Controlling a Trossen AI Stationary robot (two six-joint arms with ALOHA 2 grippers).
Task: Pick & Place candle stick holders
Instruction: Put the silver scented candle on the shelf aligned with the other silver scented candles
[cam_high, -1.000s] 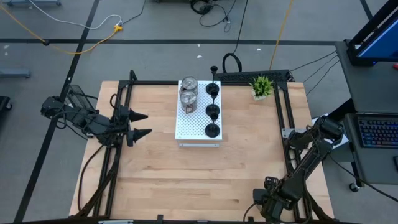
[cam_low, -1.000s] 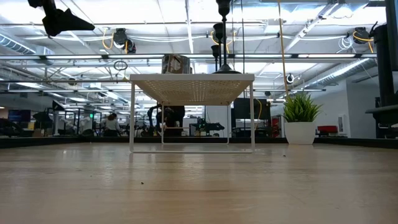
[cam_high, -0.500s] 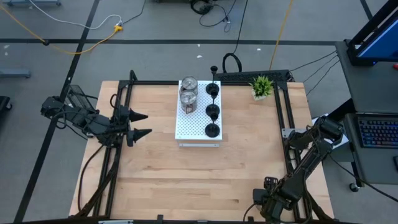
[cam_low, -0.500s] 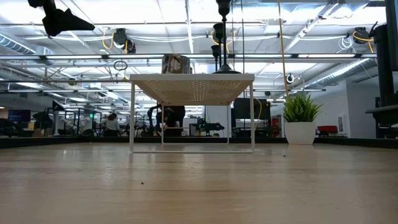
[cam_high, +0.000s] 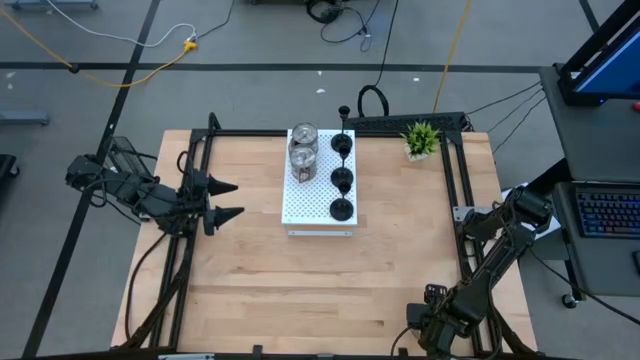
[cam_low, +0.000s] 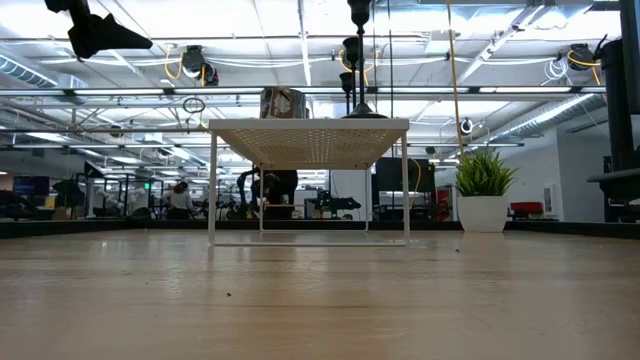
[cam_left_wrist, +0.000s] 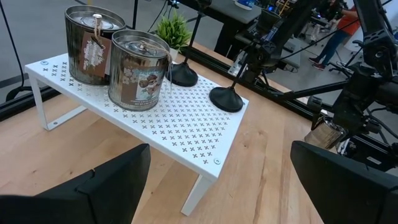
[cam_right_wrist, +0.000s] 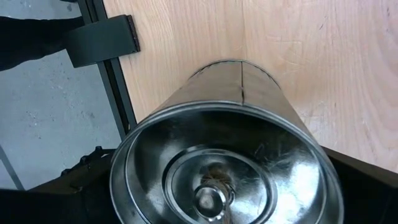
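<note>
High view shows six candle stick holders in all, when we count with the right wrist view: three black holders (cam_high: 342, 180) and three silver ones. We also count one white perforated board (cam_high: 312, 205), one small potted plant (cam_high: 421, 138) and two arms.

Two silver holders (cam_high: 302, 147) stand on the left side of the board, one behind the other, almost touching. The three black holders stand in one row along the right side of the board, a little apart from each other. All five are upright, with their long axis vertical. The board stands on legs at the back middle of the tabletop (cam_high: 300, 280).

The left arm reaches in from the left edge. The left claw (cam_high: 238, 200) hangs above the tabletop, level, pointing at the board, well apart from it. Its fingers are spread wide and hold nothing.

The right arm is folded at the near right corner. The right claw (cam_high: 432, 330) points downward, fingers spread wide. The third silver holder (cam_right_wrist: 249, 106) sits between them at the tabletop's edge, its lidded top facing the wrist camera and its axis along the claw. We cannot tell if the fingers touch it.
</note>
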